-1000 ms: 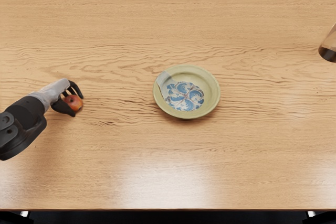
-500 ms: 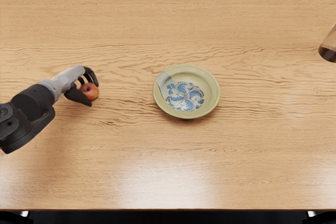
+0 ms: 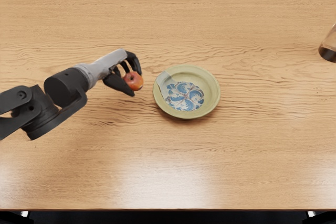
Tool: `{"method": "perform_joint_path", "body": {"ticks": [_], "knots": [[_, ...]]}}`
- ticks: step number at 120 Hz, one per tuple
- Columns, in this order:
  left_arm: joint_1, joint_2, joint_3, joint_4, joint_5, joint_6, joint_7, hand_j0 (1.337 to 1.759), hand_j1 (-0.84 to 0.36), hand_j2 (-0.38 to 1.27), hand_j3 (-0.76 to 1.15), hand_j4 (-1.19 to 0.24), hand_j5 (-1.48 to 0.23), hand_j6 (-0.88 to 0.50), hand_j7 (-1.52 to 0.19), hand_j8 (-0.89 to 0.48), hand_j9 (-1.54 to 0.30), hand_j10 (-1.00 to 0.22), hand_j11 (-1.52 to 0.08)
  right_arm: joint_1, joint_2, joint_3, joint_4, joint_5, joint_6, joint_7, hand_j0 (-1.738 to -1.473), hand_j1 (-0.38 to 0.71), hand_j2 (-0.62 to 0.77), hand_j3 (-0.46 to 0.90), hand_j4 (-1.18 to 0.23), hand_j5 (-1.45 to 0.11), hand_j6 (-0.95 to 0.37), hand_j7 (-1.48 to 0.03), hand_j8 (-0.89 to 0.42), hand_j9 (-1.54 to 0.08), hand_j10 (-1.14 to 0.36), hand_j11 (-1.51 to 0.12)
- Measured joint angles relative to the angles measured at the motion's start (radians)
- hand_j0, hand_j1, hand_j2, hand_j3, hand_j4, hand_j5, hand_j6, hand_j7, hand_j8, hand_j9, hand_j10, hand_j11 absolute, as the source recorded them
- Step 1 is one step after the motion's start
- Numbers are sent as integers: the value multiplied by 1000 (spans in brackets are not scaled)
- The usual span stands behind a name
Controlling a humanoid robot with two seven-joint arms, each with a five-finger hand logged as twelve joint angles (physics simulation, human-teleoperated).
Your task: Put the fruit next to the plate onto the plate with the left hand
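Left robot hand (image 3: 123, 74) grasps small round red-orange fruit (image 3: 134, 81) between dark fingers and thumb | pale green round plate with blue floral centre (image 3: 212, 85) lies on light wooden surface (image 3: 168, 156) just beyond the fingertips, fruit short of its rim | brown glass-like object far off at the opposite edge

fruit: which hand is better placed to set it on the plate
Left. The left hand holds the fruit just left of the plate; the right arm does not show in the picture.
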Motion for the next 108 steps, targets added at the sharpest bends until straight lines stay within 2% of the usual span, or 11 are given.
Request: {"method": "perform_joint_path", "body": {"ticks": [40,47,52,58,64,80,95,96,99,108], "knots": [[-60,-63,7,-1,-103,-15,0,1653,-340,430,0,-604,-1229,-328,-1153,-412,-1153,-859,-1159,6,0,1,1,1,1,0,-1658,-349,0,0,0,0,1,0,1,0,1,0],[-69,-94,10,14,-110,-21,0,1653,-333,427,0,-609,-1229,-319,-1154,-408,-1155,-860,-1160,6,0,2,1,2,1,0,-1658,-349,0,0,0,0,1,0,1,0,1,0],[-75,-116,11,28,-112,-24,0,1652,-315,357,0,-608,-1225,-333,-1154,-420,-1156,-860,-1161,6,0,2,1,2,1,0,-1658,-349,0,0,0,0,1,0,1,0,1,0],[-82,-144,12,50,-114,-30,0,1652,-332,417,0,-611,-1222,-331,-1153,-426,-1157,-860,-1163,6,0,2,1,2,1,0,-1658,-349,0,0,0,0,1,0,1,0,1,0],[-98,-184,13,83,-114,-39,0,1652,-316,363,0,-600,-1220,-346,-1156,-428,-1159,-860,-1164,6,0,2,1,2,1,0,-1658,-349,0,0,0,0,1,0,1,0,1,0],[-130,-247,14,189,-111,-56,0,1654,-370,527,0,-680,-1212,-338,-1165,-451,-1156,-862,-1162,7,0,2,0,3,0,0,-1658,-349,0,0,0,0,1,0,1,0,0,0],[-157,-290,14,283,-107,-66,0,1654,-401,661,0,-755,-1202,-394,-1159,-507,-1155,-863,-1160,13,0,2,0,3,0,0,-1658,-349,0,0,0,0,1,0,0,0,0,0],[-157,-291,14,288,-107,-66,0,1654,-403,664,0,-760,-1200,-395,-1156,-542,-1155,-863,-1161,13,0,2,0,3,0,0,-1658,-349,0,0,0,0,1,0,0,0,0,0],[-158,-295,14,303,-106,-68,0,1655,-418,707,0,-769,-1199,-419,-1159,-505,-1154,-863,-1159,13,0,2,0,3,0,0,-1658,-349,0,0,0,0,1,0,1,0,0,0],[-165,-321,14,347,-105,-74,0,1655,-430,766,0,-796,-1191,-453,-1155,-572,-1152,-865,-1156,14,0,2,0,3,0,0,-1658,-349,0,0,0,0,1,0,1,0,0,0]]}}
